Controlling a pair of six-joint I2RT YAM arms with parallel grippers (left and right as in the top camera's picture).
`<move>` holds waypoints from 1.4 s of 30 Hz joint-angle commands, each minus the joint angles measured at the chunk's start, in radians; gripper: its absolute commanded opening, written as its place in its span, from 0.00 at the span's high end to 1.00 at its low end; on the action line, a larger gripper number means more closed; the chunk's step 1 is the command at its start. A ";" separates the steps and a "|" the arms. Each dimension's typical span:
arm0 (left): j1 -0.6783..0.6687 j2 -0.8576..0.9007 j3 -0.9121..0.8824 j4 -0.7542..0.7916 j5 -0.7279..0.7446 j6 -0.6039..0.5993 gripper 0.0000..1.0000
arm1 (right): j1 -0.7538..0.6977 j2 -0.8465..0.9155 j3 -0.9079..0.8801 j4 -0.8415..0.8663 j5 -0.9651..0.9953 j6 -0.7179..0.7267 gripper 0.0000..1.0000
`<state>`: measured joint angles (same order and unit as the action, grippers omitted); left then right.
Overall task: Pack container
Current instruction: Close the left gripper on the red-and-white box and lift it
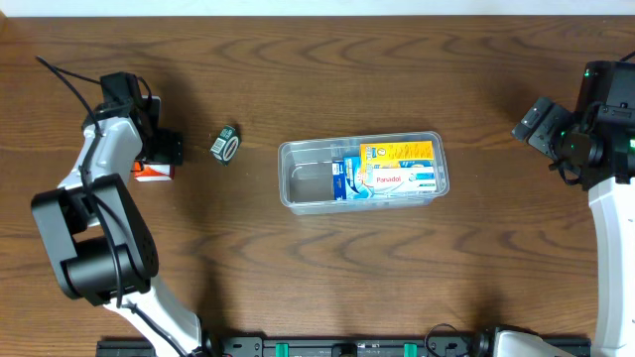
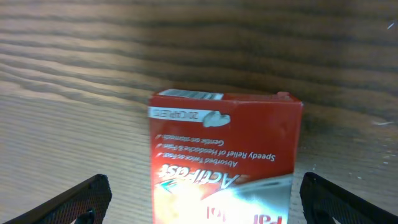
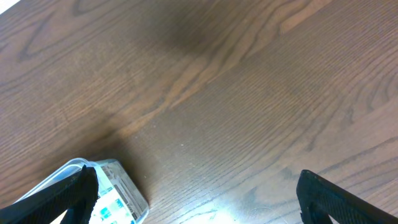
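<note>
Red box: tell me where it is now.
Overhead, the red box lies at the table's left, beneath the open left hand, left of a small dark box and the container.

Most likely a robotics lab or test station, set up on a dark wood-grain surface [image 1: 317,288] under a fixed camera above. Told by two white-and-black robot arms, the left arm [image 1: 99,169] near the left edge and the right arm [image 1: 610,218] at the right edge, with loose black cabling [image 1: 62,71] and a black mounting rail [image 1: 347,347] with green clips along the near edge. Laid out like test props: a clear plastic container [image 1: 306,183] of medicine boxes [image 1: 397,169] mid-surface, a red medicine box [image 1: 154,174] and a small dark box [image 1: 226,145] toward the left edge.
</note>
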<state>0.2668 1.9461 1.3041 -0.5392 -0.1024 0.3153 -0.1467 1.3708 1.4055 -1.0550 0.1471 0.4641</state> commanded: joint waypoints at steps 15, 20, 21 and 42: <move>0.003 0.087 0.013 0.014 0.016 0.036 0.02 | -0.004 0.002 0.004 -0.001 0.006 0.014 0.01; 0.003 0.088 0.013 0.026 0.016 0.036 0.02 | -0.004 0.002 0.004 -0.001 0.006 0.014 0.01; 0.003 0.089 0.013 0.029 0.016 0.036 0.02 | -0.004 0.002 0.004 -0.001 0.006 0.014 0.01; 0.002 0.089 0.013 0.016 0.070 -0.032 0.35 | -0.004 0.002 0.004 -0.001 0.006 0.014 0.01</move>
<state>0.2676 2.0083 1.3117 -0.5133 -0.0586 0.3138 -0.1467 1.3708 1.4055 -1.0550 0.1467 0.4641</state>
